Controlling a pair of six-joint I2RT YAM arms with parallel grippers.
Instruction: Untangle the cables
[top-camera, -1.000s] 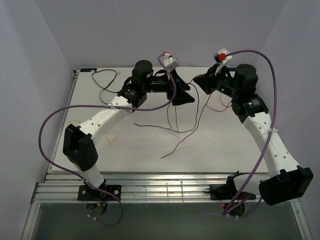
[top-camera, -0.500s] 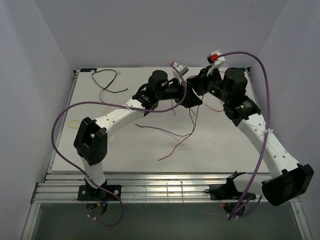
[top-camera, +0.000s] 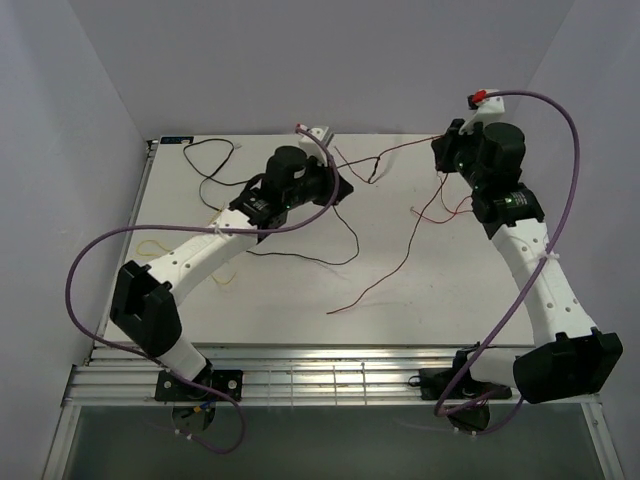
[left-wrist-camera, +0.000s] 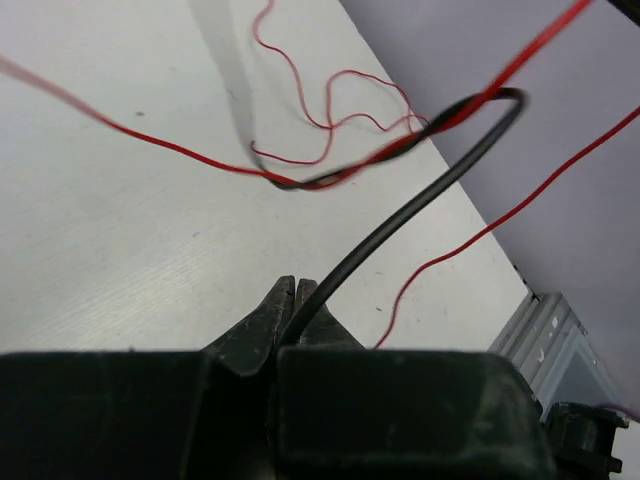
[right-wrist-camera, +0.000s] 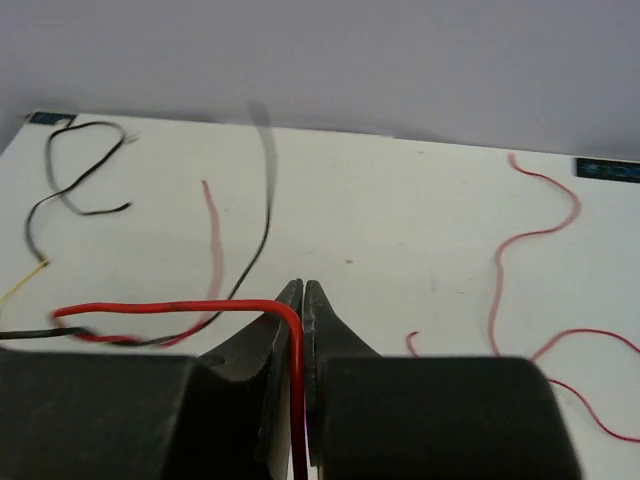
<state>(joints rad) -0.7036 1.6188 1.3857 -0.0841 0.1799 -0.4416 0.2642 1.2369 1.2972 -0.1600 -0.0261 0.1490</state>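
You see a white worktop (top-camera: 280, 300) boxed in on three sides by plain, pale lilac-grey walls (top-camera: 300, 60). Along its near edge runs a slotted metal frame (top-camera: 330, 380), with a dark glossy strip (top-camera: 330, 442) below it. The light is soft and even.

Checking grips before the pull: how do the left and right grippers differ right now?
Left gripper pinches a black cable; right gripper pinches a red cable. The black cable arcs up and away from the left gripper; the red cable bends sharply sideways out of the right gripper. Both are shut on one cable.
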